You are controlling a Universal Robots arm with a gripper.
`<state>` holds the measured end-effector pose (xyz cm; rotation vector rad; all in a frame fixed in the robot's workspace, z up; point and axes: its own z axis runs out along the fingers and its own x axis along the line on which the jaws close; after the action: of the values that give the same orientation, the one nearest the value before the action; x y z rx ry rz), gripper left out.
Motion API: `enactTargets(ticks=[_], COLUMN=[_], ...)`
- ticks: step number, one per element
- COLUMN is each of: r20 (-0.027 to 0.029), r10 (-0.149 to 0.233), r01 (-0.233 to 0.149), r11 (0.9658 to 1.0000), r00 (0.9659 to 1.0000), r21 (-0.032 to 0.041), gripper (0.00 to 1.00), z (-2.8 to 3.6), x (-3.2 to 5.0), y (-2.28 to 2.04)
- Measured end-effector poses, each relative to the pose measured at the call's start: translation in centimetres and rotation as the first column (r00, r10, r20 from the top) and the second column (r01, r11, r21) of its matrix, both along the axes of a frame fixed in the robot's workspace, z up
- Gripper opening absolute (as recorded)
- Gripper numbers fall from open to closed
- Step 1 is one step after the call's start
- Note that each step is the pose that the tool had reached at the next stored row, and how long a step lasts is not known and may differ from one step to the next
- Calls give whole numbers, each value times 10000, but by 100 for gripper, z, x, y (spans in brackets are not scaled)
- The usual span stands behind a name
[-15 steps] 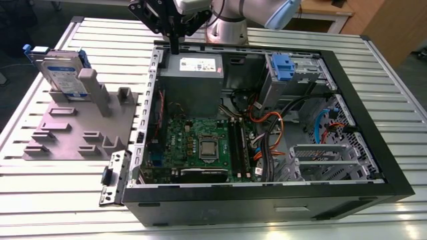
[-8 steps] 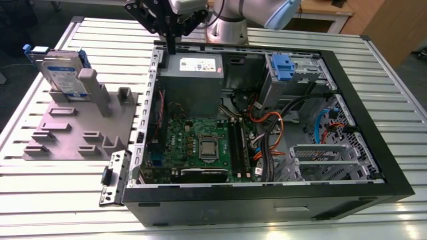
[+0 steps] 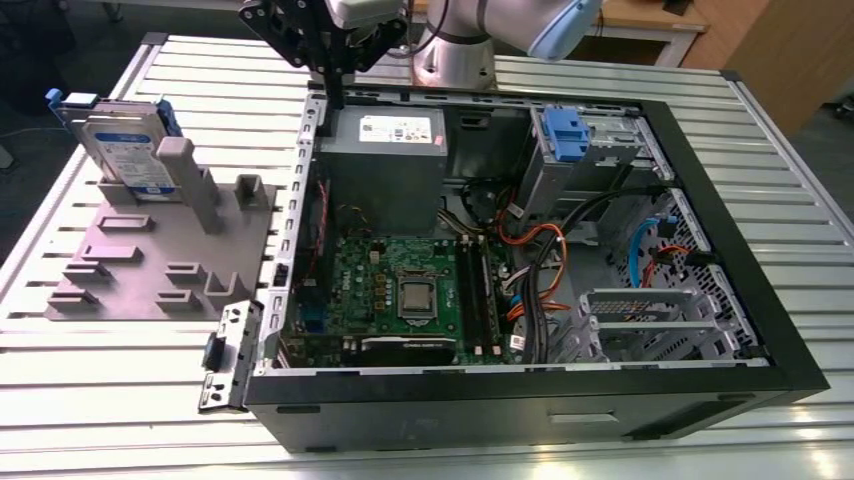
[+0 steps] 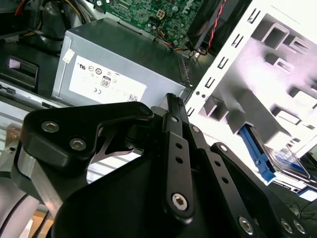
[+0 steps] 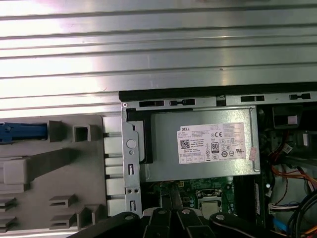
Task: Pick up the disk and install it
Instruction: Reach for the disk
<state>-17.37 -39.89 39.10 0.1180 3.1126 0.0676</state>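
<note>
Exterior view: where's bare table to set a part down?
Bare slatted table: the strip in front of the grey fixture plate, and beside the case on the exterior view's right. Crowded: the plate around the disk, the cabled case interior.

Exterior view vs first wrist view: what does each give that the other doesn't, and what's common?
Exterior: the disk upright with its label facing out, plus the blue-latched drive cage. First wrist: a straight-down look at the case's rear flange. Both: grey fixture, power supply, motherboard, slatted table.
</note>
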Motion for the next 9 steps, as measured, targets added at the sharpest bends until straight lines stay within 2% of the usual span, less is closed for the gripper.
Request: enactTargets(ticks=[9], r20=[0], r10=[1], r01=[-1], r11=[10000], r00=[10000], r21=[0], gripper=[11], z=[-6], x=[-53], y=[0])
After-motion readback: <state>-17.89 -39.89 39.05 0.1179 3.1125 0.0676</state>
